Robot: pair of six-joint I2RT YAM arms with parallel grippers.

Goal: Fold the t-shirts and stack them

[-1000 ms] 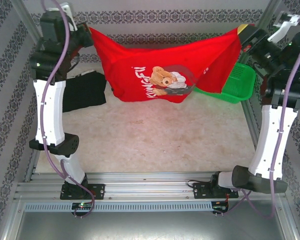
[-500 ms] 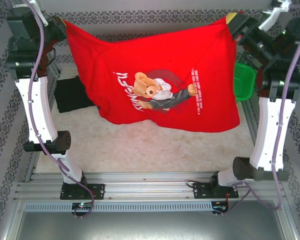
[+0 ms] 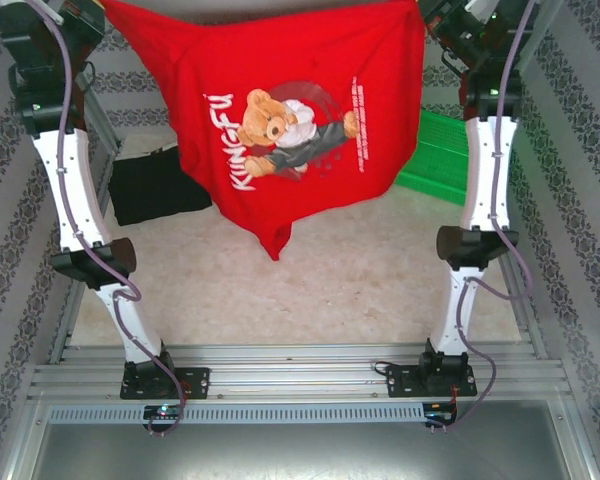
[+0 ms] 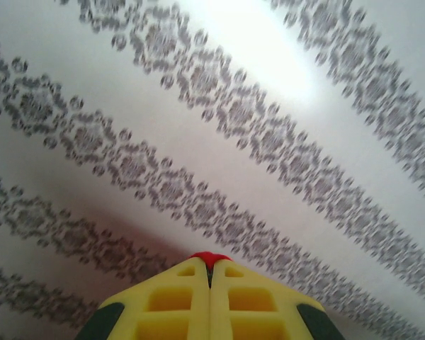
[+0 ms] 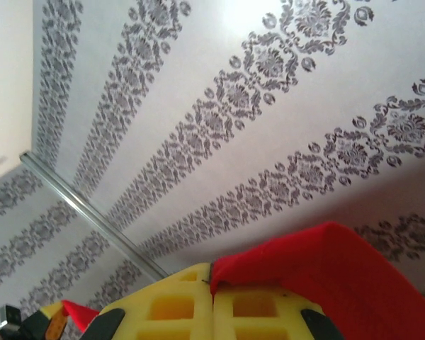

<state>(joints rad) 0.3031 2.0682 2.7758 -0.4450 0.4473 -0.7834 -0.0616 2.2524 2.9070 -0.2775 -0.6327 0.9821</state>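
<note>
- The red t-shirt hangs spread across the top of the overhead frame, bear print showing.
- The left gripper is closed on a red sliver of it.
- The right gripper is clamped on a red fold.
- The black t-shirt lies at middle left on the table.

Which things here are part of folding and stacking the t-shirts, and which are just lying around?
Part of the job: red t-shirt, held up between the left gripper and right gripper; black t-shirt, lying on the table.
Just lying about: green basket, at the right side.
</note>
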